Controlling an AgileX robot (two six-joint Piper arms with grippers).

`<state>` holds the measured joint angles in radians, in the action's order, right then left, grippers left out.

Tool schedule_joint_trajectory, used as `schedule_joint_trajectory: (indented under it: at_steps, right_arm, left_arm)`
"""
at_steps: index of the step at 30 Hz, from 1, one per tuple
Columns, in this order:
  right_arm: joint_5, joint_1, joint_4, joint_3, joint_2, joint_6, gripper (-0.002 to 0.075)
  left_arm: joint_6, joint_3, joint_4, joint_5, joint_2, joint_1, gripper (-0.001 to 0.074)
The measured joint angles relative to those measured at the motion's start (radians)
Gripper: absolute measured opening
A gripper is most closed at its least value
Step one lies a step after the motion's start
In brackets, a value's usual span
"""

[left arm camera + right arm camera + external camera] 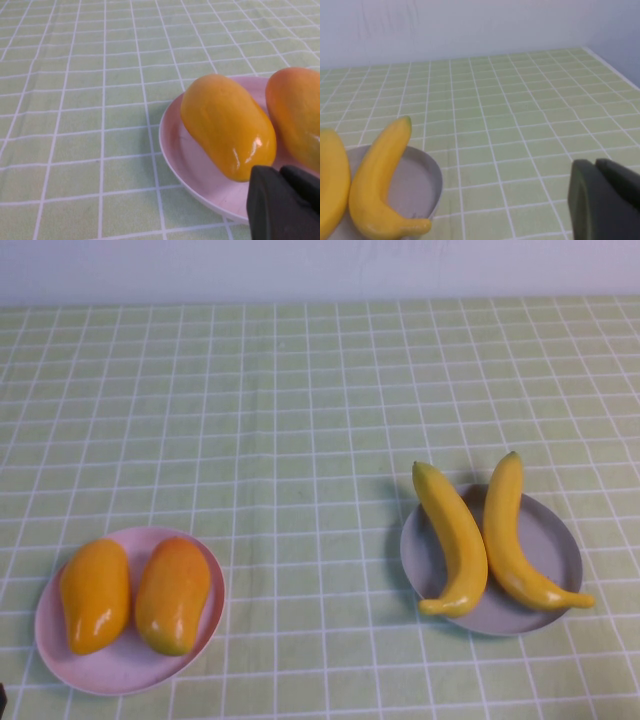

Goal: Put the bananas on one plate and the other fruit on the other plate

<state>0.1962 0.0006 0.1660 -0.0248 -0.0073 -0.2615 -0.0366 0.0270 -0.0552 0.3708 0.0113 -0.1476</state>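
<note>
Two bananas (455, 535) (505, 530) lie side by side on the grey-blue plate (550, 540) at the right. Two mangoes (95, 595) (173, 593) rest on the pink plate (120, 665) at the front left. Neither arm shows in the high view. In the left wrist view my left gripper (280, 172) is shut and empty, just above the near rim of the pink plate (190, 160), beside one mango (227, 125). My right gripper (595, 162) is shut and empty over bare cloth, off to the side of the grey-blue plate (415, 185) and its bananas (377, 175).
A green checked cloth (320, 440) covers the whole table. A pale wall (320, 265) runs along the back. The table's right edge (615, 65) shows in the right wrist view.
</note>
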Motion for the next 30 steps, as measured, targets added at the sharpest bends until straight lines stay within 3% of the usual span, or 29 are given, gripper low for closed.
schedule_joint_trajectory:
  at_steps: [9,17,30]
  right_arm:
    - [0.027,0.0,-0.003,0.0,0.0,0.006,-0.0015]
    - [0.122,0.0,-0.249,0.0,-0.002,0.262,-0.0015]
    - [0.147,0.0,-0.269,0.0,-0.006,0.283,-0.0015]
  left_arm:
    - [0.0,0.0,0.0,0.0,0.0,0.0,0.0003]
    - [0.0,0.0,0.0,0.0,0.0,0.0,0.0003]
    - [0.0,0.0,0.0,0.0,0.0,0.0,0.0002]
